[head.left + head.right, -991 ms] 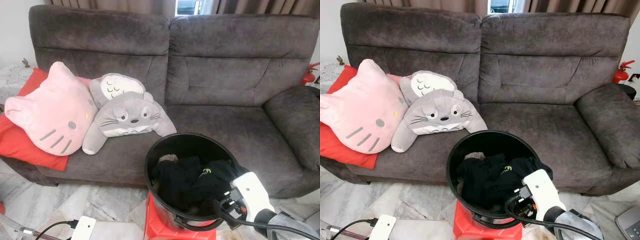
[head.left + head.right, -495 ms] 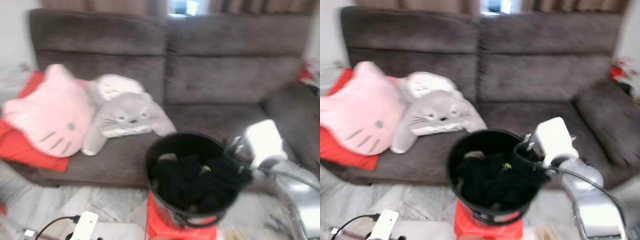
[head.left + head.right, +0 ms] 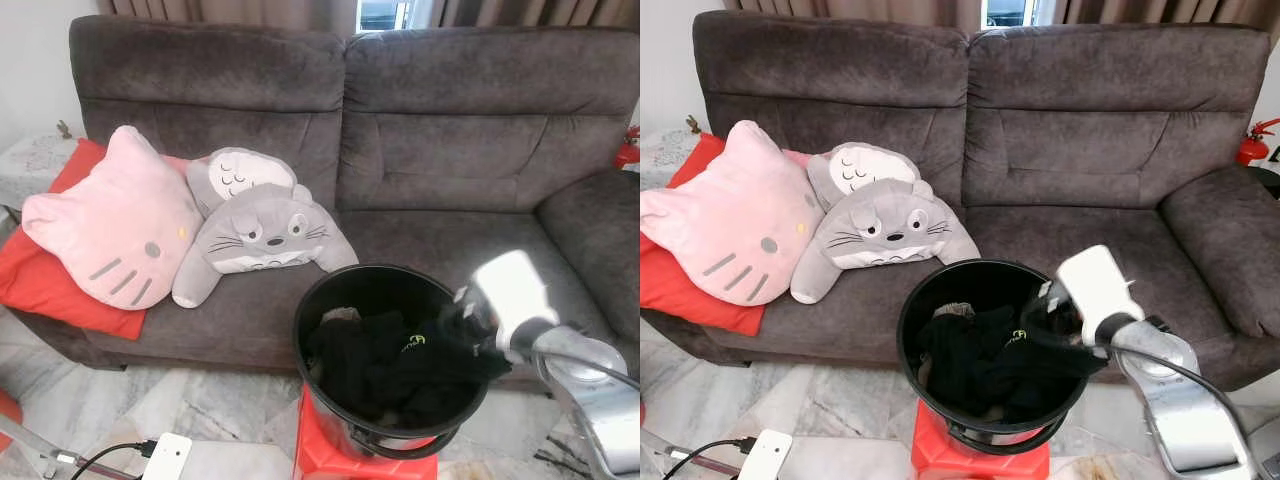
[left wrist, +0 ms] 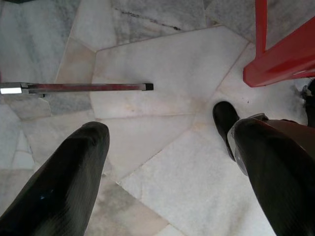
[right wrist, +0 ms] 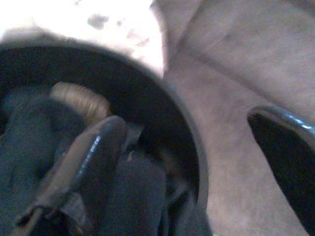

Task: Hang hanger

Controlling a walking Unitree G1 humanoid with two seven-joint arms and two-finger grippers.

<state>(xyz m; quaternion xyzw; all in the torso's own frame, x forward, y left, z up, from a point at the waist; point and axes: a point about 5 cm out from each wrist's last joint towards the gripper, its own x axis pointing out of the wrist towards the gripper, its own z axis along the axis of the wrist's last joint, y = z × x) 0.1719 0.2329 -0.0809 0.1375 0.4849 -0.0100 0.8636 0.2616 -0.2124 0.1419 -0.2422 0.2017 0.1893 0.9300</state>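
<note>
Right wrist view shows the right gripper (image 5: pixel 197 162) spread wide, one finger (image 5: pixel 93 152) down among the dark clothes (image 3: pixel 390 365) in the black bucket (image 3: pixel 320 300), the other outside the rim. The left gripper (image 4: pixel 167 162) hangs open over the marble floor (image 4: pixel 162 64). No hanger can be made out; the bucket stands before the sofa (image 3: pixel 450 130).

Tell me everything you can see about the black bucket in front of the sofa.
The black bucket is round, smooth and looks like plastic, open at the top, upright on a red stand on the marble floor before the grey sofa. It is heaped with dark clothing, one piece with a small yellow-green logo. The right gripper, fingers apart, reaches over its rim at the robot's right, one finger among the clothes.
</note>
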